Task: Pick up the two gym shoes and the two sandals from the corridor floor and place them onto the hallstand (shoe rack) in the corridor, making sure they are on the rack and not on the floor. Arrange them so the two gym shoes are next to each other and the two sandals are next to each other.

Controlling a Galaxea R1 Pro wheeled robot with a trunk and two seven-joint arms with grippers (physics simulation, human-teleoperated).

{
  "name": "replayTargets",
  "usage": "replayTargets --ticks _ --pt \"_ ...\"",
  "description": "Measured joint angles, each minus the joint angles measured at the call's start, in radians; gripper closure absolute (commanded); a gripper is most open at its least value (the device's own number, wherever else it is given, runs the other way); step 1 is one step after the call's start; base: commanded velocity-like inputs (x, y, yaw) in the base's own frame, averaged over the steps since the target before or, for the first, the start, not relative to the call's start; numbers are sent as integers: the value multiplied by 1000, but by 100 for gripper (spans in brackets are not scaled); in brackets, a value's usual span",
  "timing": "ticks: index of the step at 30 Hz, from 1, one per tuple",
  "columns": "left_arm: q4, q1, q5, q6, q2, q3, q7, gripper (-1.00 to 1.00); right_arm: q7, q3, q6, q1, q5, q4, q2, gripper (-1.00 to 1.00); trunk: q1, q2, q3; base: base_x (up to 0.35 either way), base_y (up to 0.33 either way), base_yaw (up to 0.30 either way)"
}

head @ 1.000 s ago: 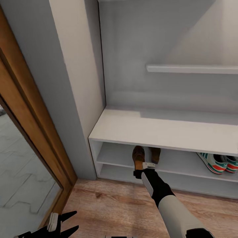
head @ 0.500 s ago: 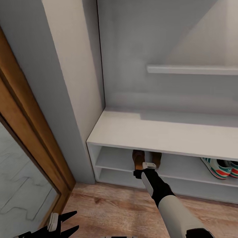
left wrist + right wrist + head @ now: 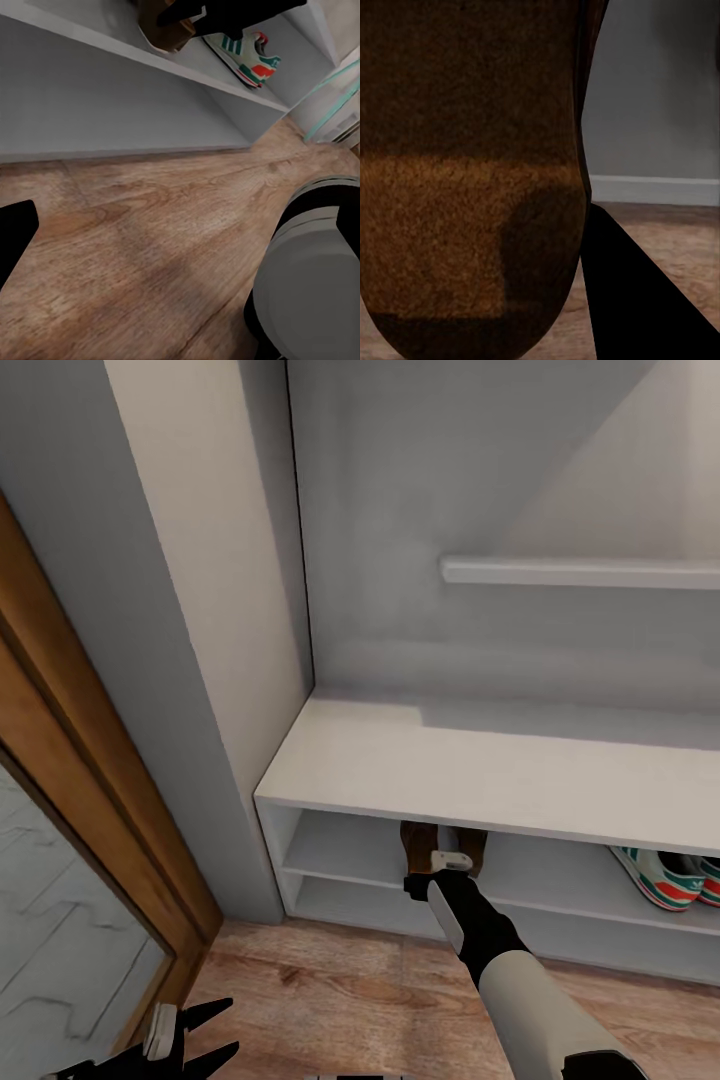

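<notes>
My right gripper (image 3: 432, 868) reaches into the upper open tier of the pale grey hallstand (image 3: 480, 760), shut on a brown sandal (image 3: 415, 841) that fills the right wrist view as a dark brown sole (image 3: 465, 180). The second sandal (image 3: 472, 846) lies just right of it on the same tier. Both gym shoes (image 3: 665, 876), white with teal stripes and orange-red patches, sit side by side further right on that tier; one shows in the left wrist view (image 3: 244, 56). My left gripper (image 3: 212, 1032) hangs open low over the wood floor (image 3: 330, 990).
A wall shelf (image 3: 580, 571) juts out above the bench. A grey wall corner (image 3: 180, 660) and a wooden door frame (image 3: 90, 780) stand close on the left. My own grey base (image 3: 315, 285) sits on the floor planks (image 3: 150, 247).
The view has shifted, so the rack sits lower and nearer in frame. The held sandal now lies deeper under the bench top. The left gripper has not moved.
</notes>
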Motion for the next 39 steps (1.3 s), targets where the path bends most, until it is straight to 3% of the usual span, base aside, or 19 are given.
replayTargets --ticks 39 --pt "0 0 2 1 0 -2 4 -100 1 0 -1 0 0 0 0 100 0 0 0 67 -14 0"
